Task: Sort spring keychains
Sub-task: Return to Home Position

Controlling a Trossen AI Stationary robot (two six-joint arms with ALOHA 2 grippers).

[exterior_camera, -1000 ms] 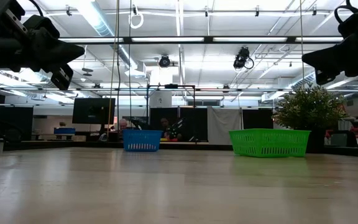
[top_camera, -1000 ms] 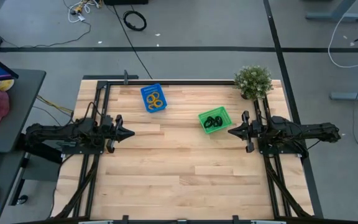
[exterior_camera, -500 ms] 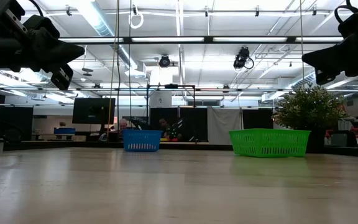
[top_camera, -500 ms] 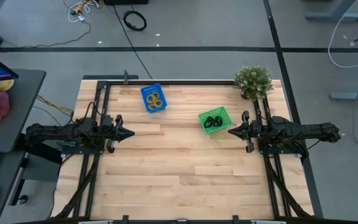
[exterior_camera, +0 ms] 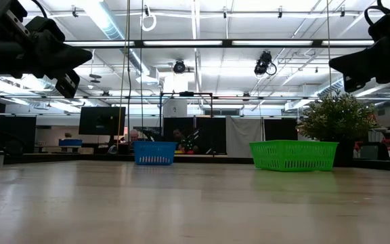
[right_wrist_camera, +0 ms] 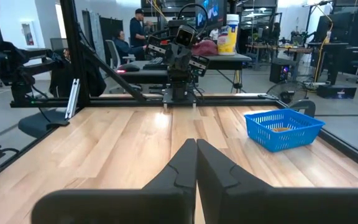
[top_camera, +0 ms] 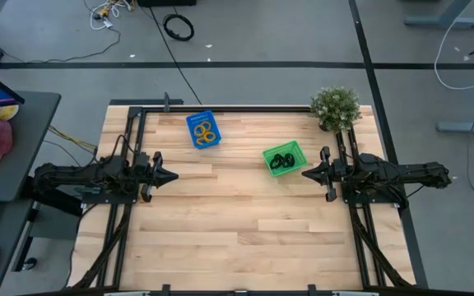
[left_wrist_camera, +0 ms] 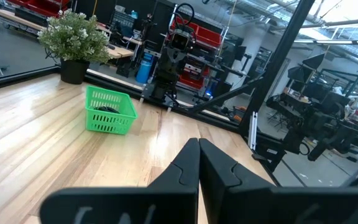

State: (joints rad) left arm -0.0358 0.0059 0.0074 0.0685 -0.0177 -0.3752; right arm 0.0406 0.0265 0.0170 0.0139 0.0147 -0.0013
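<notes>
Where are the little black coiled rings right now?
In the high view, the black spring keychains lie inside the green bin, right of centre, near the potted plant and beside the right gripper.

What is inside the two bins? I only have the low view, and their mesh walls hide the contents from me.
Observer: From above, the blue bin holds orange spring keychains.
Reviewer: And the green one?
Observer: The green bin holds black spring keychains, bunched together.
Reviewer: Is either arm carrying anything? I only see dark shapes in the upper corners.
Observer: No. The wrist views show the left tool and the right tool shut, with nothing between the fingers.
</notes>
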